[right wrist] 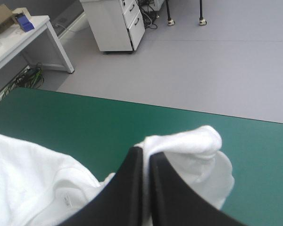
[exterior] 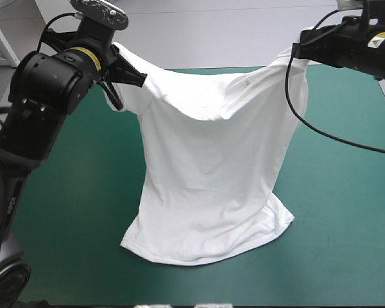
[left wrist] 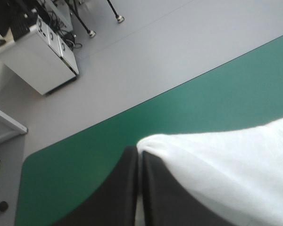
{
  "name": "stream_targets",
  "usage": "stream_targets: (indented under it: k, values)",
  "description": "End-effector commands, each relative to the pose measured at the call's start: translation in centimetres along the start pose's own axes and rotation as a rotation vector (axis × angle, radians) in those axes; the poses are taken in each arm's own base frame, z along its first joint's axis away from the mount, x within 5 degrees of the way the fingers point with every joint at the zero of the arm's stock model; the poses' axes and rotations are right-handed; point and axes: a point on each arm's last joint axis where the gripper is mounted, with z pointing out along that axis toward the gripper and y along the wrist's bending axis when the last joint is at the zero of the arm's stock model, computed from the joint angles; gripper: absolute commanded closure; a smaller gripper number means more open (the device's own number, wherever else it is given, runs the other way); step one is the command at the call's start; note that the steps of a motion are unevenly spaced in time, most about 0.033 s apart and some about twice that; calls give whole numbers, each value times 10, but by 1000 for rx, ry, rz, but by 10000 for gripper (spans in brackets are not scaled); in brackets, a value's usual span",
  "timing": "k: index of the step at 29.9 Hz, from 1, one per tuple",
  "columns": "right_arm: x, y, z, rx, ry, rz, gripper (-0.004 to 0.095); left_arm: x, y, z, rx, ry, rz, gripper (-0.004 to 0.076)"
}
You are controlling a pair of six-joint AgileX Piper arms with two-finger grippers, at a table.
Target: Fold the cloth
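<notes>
T-shirt (exterior: pixel 212 173): white, short-sleeved, hung across the centre of the high view from upper left to upper right. Lifted by both shoulders, neckline sagging between them. Hem and lower part resting in a rumpled fold on the surface (exterior: pixel 64 192), lower centre of the frame, with teal-green cover on every side.

Left claw (exterior: pixel 136 76): upper left of the high view, raised above the surface. Black fingers all but closed in the left wrist view, gripping one shoulder of the T-shirt, white fabric pinched between them and spreading away to one side.

Right claw (exterior: pixel 298 51): upper right of the high view, likewise raised. Black fingers nearly together in the right wrist view, clamped on the other shoulder, a knob of white fabric bunched just ahead of the tips.

Neck label (exterior: pixel 247 82): small, pale, inside the collar, upper centre of the high view. Also seen beside one finger in the right wrist view. Print too small to read.

Yellow band (exterior: pixel 381 37): on the right arm, far upper right. Dark marks on it, illegible.
</notes>
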Motion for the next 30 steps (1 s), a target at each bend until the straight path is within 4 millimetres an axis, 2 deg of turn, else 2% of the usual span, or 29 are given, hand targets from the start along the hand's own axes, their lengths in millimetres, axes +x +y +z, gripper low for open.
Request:
stream_targets:
  k: [1, 5, 10, 14, 22, 23, 25, 27, 29, 30]
  values:
    - [-11, -6, 10, 3, -112, -1, 921, -9, 29, 13, -5, -145, -95, 733]
    - [-4, -26, 51, 29, -96, -5, 921, -5, 36, 61, 7, -172, -126, 734]
    - [17, -49, 102, 47, -20, 10, 921, 12, 27, 123, 45, -104, -148, 734]
    - [46, -71, 152, 57, 72, -12, 921, 30, 13, 173, 71, -49, -155, 734]
    - [102, -102, 219, 72, 222, -6, 908, 68, -17, 246, 126, 53, -163, 734]
    - [110, -105, 225, 69, 245, 1, 883, 74, -21, 253, 139, 73, -176, 733]
    - [123, -109, 237, 54, 281, 8, 768, 80, -23, 261, 171, 89, -213, 731]
    - [131, -111, 244, 36, 299, 12, 590, 86, -22, 265, 214, 109, -207, 707]
    - [134, -113, 248, 37, 296, 23, 369, 93, -16, 269, 248, 133, -224, 625]
    - [135, -113, 249, 37, 299, 24, 297, 97, -10, 269, 255, 148, -231, 578]
